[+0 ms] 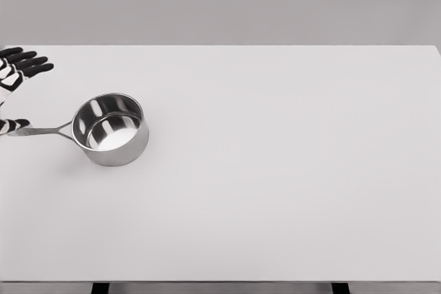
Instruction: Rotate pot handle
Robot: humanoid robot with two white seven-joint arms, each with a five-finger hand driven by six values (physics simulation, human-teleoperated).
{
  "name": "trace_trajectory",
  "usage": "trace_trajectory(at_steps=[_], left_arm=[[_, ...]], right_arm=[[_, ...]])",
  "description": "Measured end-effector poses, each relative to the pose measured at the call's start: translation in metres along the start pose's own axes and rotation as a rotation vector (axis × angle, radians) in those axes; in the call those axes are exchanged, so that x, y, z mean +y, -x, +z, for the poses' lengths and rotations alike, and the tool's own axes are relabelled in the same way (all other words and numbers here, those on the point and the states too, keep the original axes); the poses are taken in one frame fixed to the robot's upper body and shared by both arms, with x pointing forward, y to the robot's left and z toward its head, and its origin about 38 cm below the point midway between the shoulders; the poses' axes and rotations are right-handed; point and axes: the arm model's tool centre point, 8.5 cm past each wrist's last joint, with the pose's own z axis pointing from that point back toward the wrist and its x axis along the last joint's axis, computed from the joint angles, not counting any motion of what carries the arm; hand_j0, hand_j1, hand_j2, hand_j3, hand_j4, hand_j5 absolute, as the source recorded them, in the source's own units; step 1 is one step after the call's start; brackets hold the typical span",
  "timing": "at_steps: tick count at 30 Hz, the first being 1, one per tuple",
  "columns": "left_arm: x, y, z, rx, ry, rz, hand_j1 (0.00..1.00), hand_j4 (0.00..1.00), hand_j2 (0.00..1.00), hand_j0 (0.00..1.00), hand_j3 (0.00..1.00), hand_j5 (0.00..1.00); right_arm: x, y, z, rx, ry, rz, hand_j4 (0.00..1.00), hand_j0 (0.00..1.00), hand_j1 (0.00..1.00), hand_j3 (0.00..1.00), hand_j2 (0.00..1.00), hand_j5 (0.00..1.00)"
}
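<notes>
a shiny steel pot (111, 130) sits upright on the white desk (275, 170), in the left part of the surface and roughly midway between its far and near edges. the pot is open at the top, and its bright inside reflects light and dark patches along the wall and bottom. a thin metal pot handle (45, 130) runs from the pot's left side toward the picture's left edge, lying almost level with a slight rise where it meets the rim.

the left robot hand (15, 80) shows at the far left edge, only partly in view. four black-tipped fingers (31, 62) stretch out to the right, spread and fairly straight, above and behind the handle, apart from the pot itself. lower down, another black-tipped finger, seemingly the thumb (15, 124), lies right at the outer end of the handle, touching it or just beside it; i cannot tell which. the fingers are released rather than curled, and they wrap around nothing.

the pot casts a soft shadow on the desk below and to its left.
</notes>
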Motion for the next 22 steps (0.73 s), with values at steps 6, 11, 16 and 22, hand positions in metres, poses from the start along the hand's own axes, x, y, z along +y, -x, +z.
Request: trace_trajectory(at_steps=[6, 11, 16, 22], left_arm=[[0.010, -0.009, -0.024, -0.062, 0.000, -0.016, 1.00, 1.00, 1.00, 1.00, 1.00, 1.00], [-0.007, -0.021, -0.035, -0.105, 0.029, 0.022, 1.00, 1.00, 1.00, 1.00, 1.00, 1.00], [-0.012, -0.024, -0.038, -0.118, 0.035, 0.033, 1.00, 1.00, 1.00, 1.00, 1.00, 1.00], [-0.010, -0.024, -0.040, -0.121, 0.031, 0.031, 1.00, 1.00, 1.00, 1.00, 1.00, 1.00]], right_arm=[[0.000, 0.000, 0.000, 0.000, 0.000, 0.000, 1.00, 1.00, 1.00, 1.00, 1.00, 1.00], [0.000, 0.000, 0.000, 0.000, 0.000, 0.000, 1.00, 1.00, 1.00, 1.00, 1.00, 1.00], [0.000, 0.000, 0.000, 0.000, 0.000, 0.000, 1.00, 1.00, 1.00, 1.00, 1.00, 1.00], [0.000, 0.000, 0.000, 0.000, 0.000, 0.000, 1.00, 1.00, 1.00, 1.00, 1.00, 1.00]])
